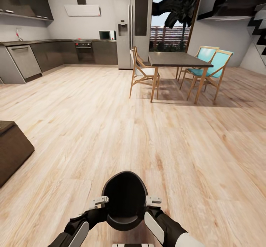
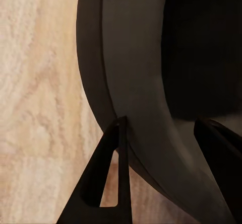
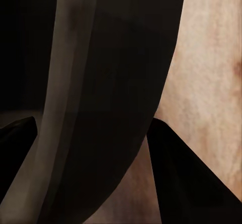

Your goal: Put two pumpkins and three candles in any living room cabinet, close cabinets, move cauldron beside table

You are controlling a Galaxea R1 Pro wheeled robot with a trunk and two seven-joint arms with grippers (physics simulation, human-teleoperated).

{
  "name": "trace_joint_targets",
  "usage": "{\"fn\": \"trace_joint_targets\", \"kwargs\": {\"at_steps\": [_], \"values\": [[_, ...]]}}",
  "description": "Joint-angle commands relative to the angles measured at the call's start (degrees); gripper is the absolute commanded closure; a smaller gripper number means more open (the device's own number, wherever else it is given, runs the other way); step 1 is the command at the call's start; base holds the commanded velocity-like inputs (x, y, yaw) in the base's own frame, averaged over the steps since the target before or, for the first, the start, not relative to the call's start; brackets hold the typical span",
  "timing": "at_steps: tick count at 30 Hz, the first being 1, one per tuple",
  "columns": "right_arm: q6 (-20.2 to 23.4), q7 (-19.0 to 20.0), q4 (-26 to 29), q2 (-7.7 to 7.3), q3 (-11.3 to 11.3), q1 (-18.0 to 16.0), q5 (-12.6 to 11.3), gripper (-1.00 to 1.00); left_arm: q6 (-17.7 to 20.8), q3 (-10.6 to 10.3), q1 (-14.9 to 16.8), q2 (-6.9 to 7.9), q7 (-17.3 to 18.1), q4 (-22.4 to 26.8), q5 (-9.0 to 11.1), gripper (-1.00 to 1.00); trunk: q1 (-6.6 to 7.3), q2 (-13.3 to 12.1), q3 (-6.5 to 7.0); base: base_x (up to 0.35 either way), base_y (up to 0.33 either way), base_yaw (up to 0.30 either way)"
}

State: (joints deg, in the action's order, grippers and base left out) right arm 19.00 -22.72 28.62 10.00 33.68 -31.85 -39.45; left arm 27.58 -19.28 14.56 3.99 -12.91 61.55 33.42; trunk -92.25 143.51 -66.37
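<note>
The black cauldron (image 1: 125, 199) is held up low in front of the robot, above the wood floor (image 1: 111, 128); the left gripper (image 1: 99, 202) has its jaws clamped on the pot's left rim, one finger (image 2: 108, 178) outside the wall and one inside; the right gripper (image 1: 153, 200) has its jaws clamped on the right rim the same way; far ahead stands a dark table (image 1: 177, 59) with chairs (image 1: 142, 71) around it; a fridge (image 1: 133, 25) stands behind.
</note>
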Motion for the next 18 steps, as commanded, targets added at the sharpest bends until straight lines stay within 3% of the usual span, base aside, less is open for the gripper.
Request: {"fn": "trace_joint_targets", "kwargs": {"at_steps": [1, 18], "values": [[0.03, -0.42, 1.25, 0.0, -0.54, -0.06, 0.61, 1.0, -0.17, -0.22, 0.03, -0.21, 0.29, 0.16, 2.79, 1.0, 0.04, 0.01, 0.18, 0.0, 0.0, 0.0], [-0.17, -0.45, 1.26, 0.0, -0.55, -0.06, 0.68, 1.0, 0.75, -0.23, 0.03, -0.65, 0.33, 0.3, 2.79, 1.0, 0.48, -0.22, 3.95, -0.015, 0.0, 0.0]]}}
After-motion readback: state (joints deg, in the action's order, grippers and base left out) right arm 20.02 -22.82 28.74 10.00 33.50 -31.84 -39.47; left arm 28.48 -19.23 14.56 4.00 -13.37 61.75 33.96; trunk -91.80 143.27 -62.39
